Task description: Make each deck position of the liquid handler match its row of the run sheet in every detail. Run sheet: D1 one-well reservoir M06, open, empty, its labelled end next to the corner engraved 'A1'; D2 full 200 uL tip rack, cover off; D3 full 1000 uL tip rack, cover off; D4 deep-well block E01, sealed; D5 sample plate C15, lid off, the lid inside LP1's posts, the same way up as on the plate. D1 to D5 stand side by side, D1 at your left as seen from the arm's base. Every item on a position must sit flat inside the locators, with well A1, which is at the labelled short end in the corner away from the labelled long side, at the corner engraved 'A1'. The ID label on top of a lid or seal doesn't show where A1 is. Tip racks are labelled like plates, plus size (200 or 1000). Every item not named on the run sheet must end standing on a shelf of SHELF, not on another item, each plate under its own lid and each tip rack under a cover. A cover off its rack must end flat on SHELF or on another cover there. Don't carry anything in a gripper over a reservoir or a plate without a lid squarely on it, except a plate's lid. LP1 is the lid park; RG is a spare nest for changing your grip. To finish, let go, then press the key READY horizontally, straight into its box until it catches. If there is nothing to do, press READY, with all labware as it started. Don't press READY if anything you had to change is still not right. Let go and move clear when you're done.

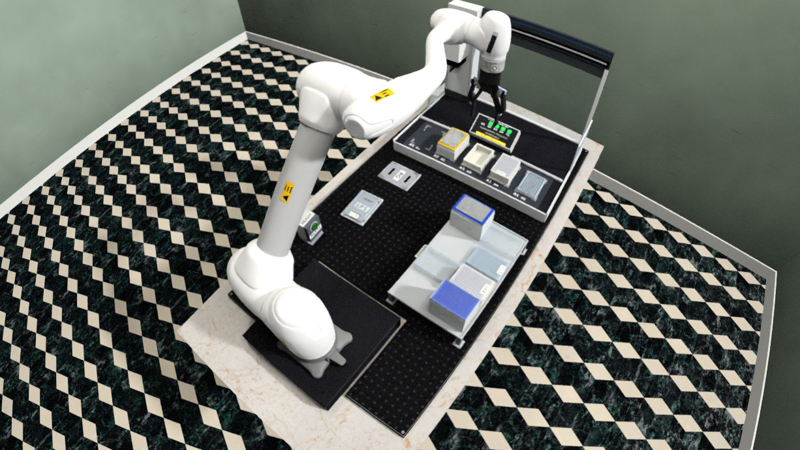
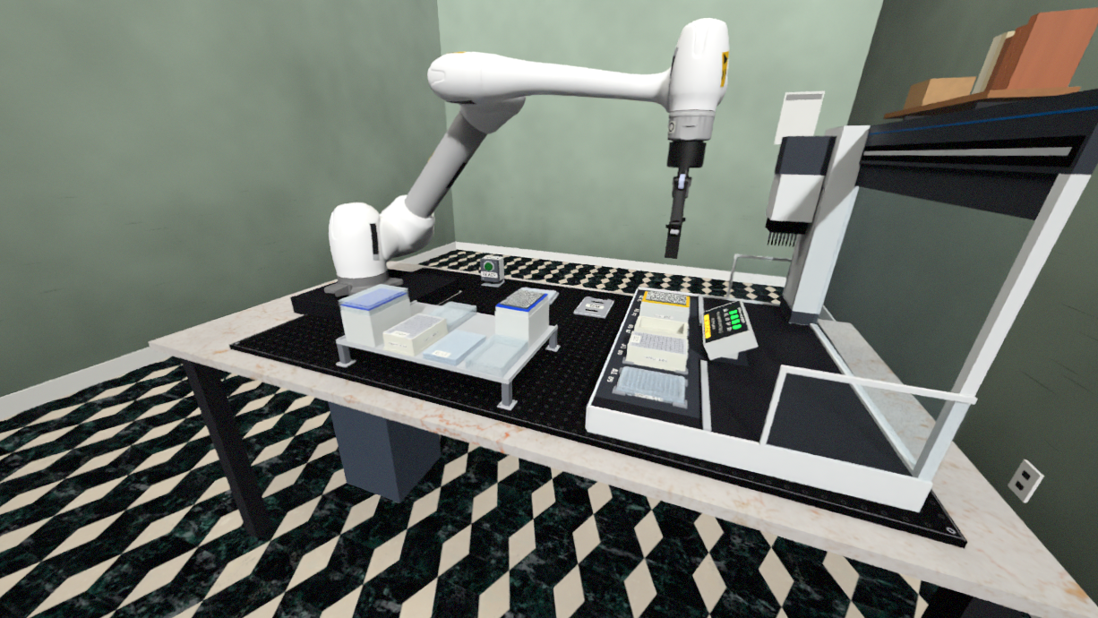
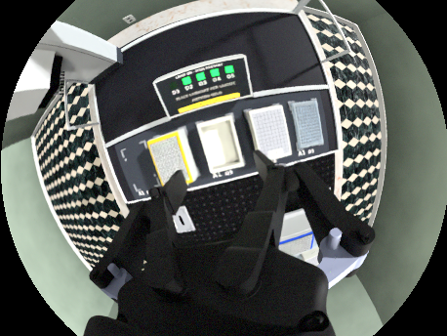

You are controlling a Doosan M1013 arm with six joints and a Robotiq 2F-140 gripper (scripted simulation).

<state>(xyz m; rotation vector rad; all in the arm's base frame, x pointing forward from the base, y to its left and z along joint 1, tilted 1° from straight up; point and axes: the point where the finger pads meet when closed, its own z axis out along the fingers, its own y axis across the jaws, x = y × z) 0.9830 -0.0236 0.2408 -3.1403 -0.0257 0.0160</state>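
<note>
My gripper (image 1: 487, 109) (image 2: 673, 244) (image 3: 219, 169) is open and empty, high above the deck's status panel (image 1: 495, 133). On the deck, the leftmost position (image 1: 421, 137) (image 3: 129, 168) is bare. Beside it stands a yellow-rimmed tip rack (image 1: 452, 142) (image 2: 664, 304) (image 3: 169, 158) with no cover. Then come an open one-well reservoir (image 1: 480, 157) (image 2: 659, 330) (image 3: 220, 143), a white deep-well block (image 1: 504, 168) (image 2: 656, 351) (image 3: 271, 128) and a clear plate (image 1: 530, 184) (image 2: 653, 385) (image 3: 306, 120). Labels are too small to read.
SHELF (image 1: 411, 279) (image 2: 461, 364) holds a blue-rimmed open tip rack (image 1: 472, 215), a blue-covered rack (image 1: 454, 299), a white block (image 1: 472, 279), a lidded plate (image 1: 487, 262) and clear covers (image 1: 436, 261). LP1 (image 1: 361, 207), RG (image 1: 398, 175) and the READY key (image 1: 312, 226) (image 2: 490, 269) stand left of it.
</note>
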